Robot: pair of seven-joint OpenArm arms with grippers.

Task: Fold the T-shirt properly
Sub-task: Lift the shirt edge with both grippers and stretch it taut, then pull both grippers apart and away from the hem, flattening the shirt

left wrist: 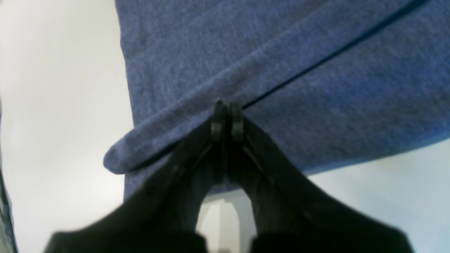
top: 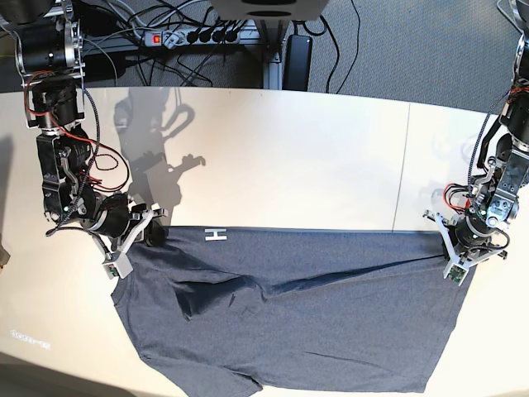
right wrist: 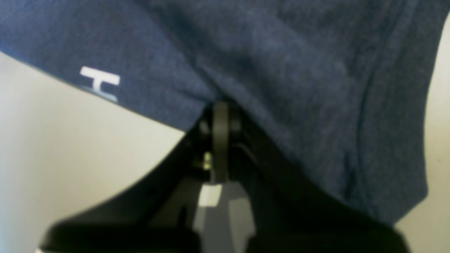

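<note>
black jaws of our left gripper (left wrist: 227,116) sit pinched together on a folded edge of the t-shirt (top: 314,331), and our right gripper (right wrist: 220,116) is clamped on the opposite end. we count one shirt, two grippers. it lies spread across the table (top: 289,157), top edge doubled; we judge the fold is mid-carry, and next both ends should travel evenly.

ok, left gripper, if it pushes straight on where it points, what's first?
Left gripper is already shut on the T-shirt; straight ahead lies more of that cloth, probably its raised fold, though depth is unclear.
</note>
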